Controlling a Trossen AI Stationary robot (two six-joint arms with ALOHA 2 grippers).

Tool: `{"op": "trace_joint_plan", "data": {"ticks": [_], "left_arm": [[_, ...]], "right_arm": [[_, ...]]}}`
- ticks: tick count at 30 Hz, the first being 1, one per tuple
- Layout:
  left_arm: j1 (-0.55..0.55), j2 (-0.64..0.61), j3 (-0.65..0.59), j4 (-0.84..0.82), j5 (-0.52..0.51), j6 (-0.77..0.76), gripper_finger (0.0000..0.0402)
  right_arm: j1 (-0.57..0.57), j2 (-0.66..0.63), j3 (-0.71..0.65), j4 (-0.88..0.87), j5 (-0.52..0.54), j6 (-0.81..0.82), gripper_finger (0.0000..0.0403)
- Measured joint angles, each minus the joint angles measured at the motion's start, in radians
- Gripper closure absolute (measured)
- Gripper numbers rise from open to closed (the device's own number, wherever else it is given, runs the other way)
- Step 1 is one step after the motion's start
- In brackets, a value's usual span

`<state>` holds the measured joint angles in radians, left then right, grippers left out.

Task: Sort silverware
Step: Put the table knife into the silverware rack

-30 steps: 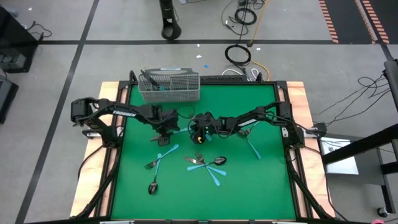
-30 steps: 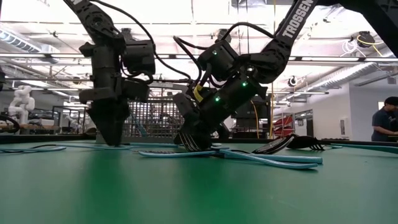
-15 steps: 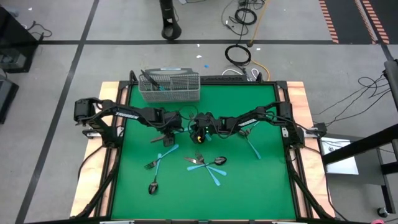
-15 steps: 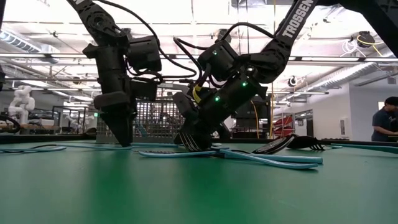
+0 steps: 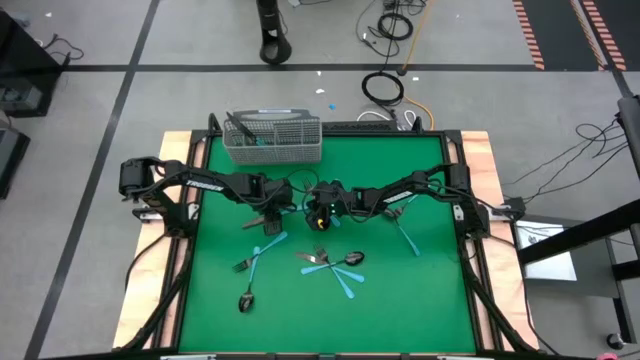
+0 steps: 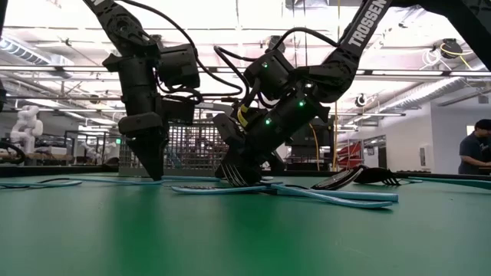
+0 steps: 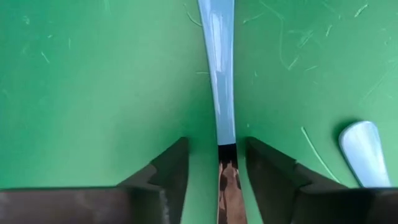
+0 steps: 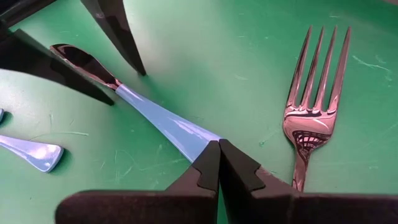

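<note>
My left gripper (image 7: 221,171) is down at the green table (image 5: 420,300), pointing straight down, fingers (image 7: 168,168) parted and straddling a blue-handled utensil (image 7: 219,81) just where the blue plastic meets the dark metal; a gap shows on each side, so no grip on it. My right gripper (image 8: 217,163) is pressed shut, tips meeting on the far end of that same blue handle; whether it pinches the plastic or only rests on it I cannot tell. A fork (image 8: 309,115) lies beside it, tines pointing away. In the high view both grippers sit near the table's centre, close together. The rest of the silverware (image 5: 330,263) is scattered loose on the mat nearer the front edge, with two more blue pieces (image 5: 405,232) to the right. The wire-mesh basket (image 5: 272,138) stands at the back edge.
</note>
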<state>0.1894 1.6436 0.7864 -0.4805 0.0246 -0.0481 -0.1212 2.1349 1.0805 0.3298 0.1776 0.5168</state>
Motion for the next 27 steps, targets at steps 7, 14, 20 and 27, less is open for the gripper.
{"op": "trace_joint_plan", "data": {"ticks": [7, 14, 20, 27], "left_arm": [[0.000, 0.000, 0.000, -0.001, 0.000, 0.001, 0.0315], [0.001, 0.002, 0.012, -0.026, 0.000, 0.012, 0.0361], [0.001, 0.005, 0.049, -0.061, -0.002, 0.031, 0.0376], [0.001, 0.005, 0.056, -0.067, -0.004, 0.035, 0.0378]], "right_arm": [[-0.003, 0.000, 0.000, -0.001, -0.001, -0.003, 0.0403], [-0.003, 0.000, 0.000, -0.001, 0.000, -0.004, 0.0403], [-0.003, 0.000, 0.000, 0.001, 0.000, -0.010, 0.0403], [0.002, -0.021, -0.004, 0.033, 0.006, -0.054, 0.0403]]}}
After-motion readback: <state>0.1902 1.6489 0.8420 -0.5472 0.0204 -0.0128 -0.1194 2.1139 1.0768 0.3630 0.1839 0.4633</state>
